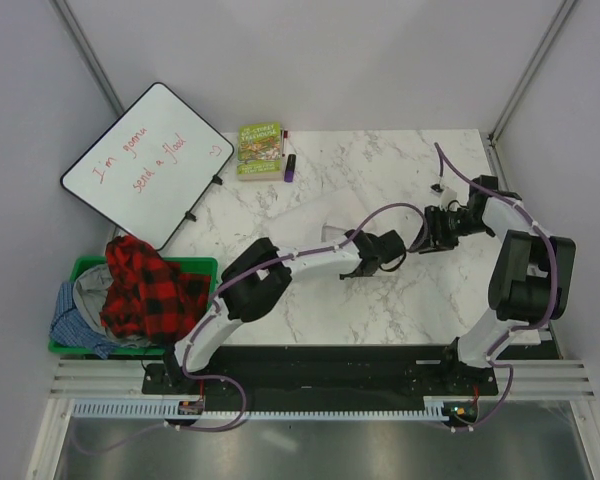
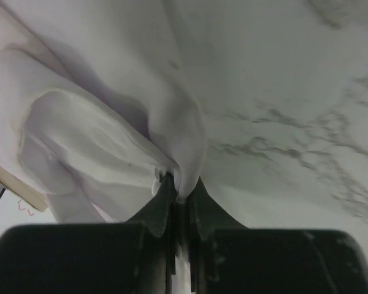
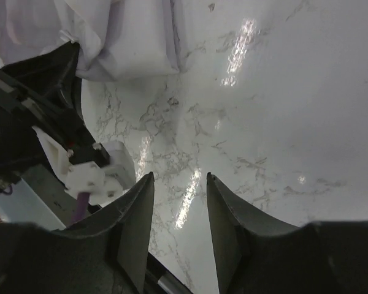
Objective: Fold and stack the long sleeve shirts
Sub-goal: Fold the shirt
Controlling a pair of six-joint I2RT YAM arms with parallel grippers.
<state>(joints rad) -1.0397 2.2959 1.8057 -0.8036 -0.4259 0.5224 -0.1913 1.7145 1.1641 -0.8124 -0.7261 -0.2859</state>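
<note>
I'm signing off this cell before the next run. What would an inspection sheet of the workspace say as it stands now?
Surface: white marble table, glossy, with light reflections.
Job's things: white shirt bunched on the table near its middle, not yet folded.
Clutter: green book and a small purple item beside it at the far edge.
Grippers: left gripper shut on a fold of the white shirt; right gripper open over bare marble, nothing between its jaws.
Cables: purple cables run along both arms; no snag seen.
Surroundings: whiteboard with red handwriting at far left; green bin holding a red plaid garment and other cloth.
</note>
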